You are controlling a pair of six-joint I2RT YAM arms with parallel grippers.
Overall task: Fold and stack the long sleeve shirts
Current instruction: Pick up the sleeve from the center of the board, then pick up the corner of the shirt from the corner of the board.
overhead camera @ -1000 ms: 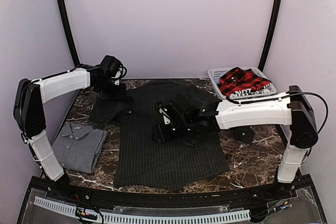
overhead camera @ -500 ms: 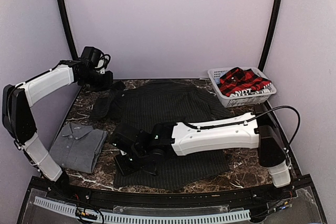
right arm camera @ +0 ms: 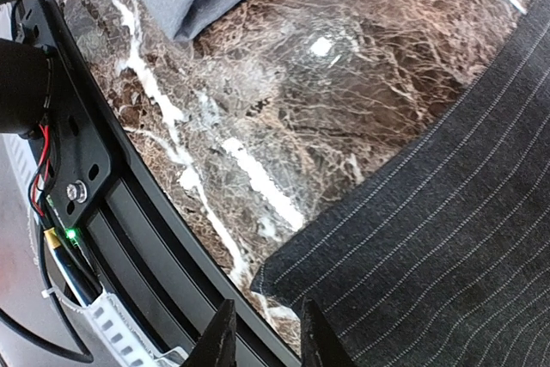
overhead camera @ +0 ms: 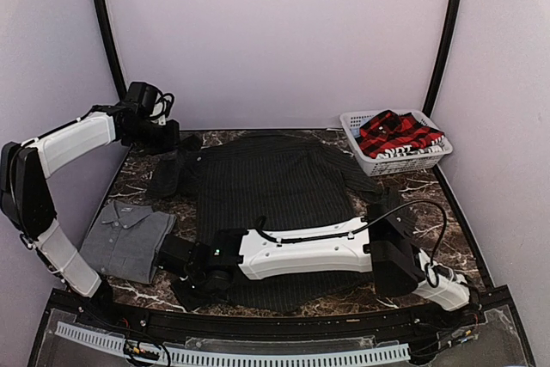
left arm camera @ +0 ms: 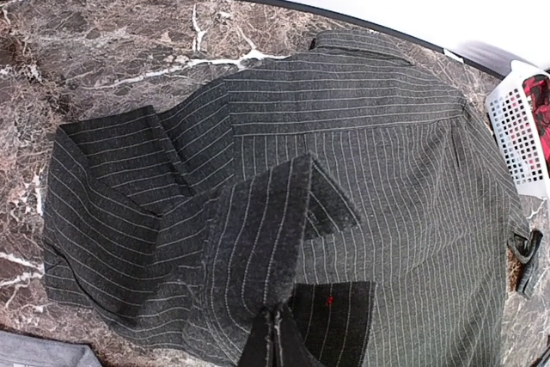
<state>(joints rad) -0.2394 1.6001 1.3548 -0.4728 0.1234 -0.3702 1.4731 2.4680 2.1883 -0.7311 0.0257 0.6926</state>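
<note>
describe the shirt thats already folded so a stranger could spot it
Start at the dark marble table and go to its near left corner. The grey shirt lies there, collar showing. Unlike the black pinstriped shirt spread beside it and the plaid shirt in the white basket, it is plain and neatly folded.

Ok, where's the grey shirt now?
Top view: the grey shirt lies folded at the table's near-left corner, just left of the pinstriped shirt and the right gripper.
</note>
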